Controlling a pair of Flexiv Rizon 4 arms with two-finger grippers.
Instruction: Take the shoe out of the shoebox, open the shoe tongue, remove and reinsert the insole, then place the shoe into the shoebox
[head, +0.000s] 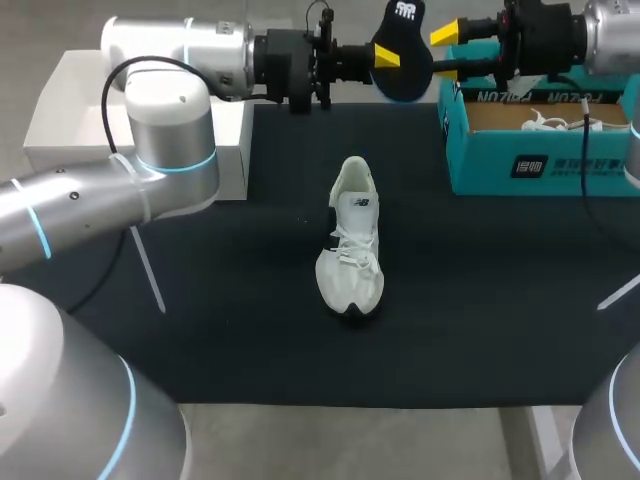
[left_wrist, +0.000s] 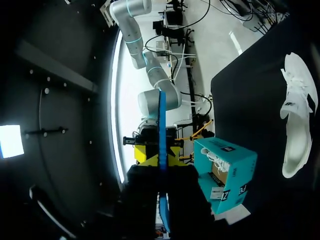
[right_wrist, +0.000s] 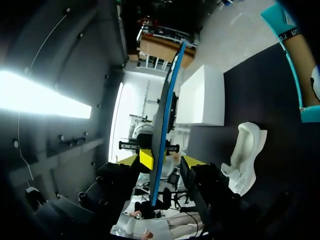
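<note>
Two claws up over far edge of our black table (head: 250, 300): left claw (head: 388, 57) clenched on insole (head: 408, 62), right claw (head: 447, 53) spread loose around it. White shoe (head: 352, 240) mid-table, teal shoebox (head: 520, 165) far right.

mat (head: 200, 330) open around shoe (head: 352, 240) | shoebox (head: 530, 165) far right | white box (head: 70, 115) far left

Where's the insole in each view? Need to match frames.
Head view: insole in the air between left end effector and right end effector, beside the teal shoebox.
Left wrist view: insole edge-on, a blue strip between the left end effector's fingers.
Right wrist view: insole edge-on, a blue strip between the right end effector's fingers.
Shared landmark: the teal shoebox, in all three.
</note>
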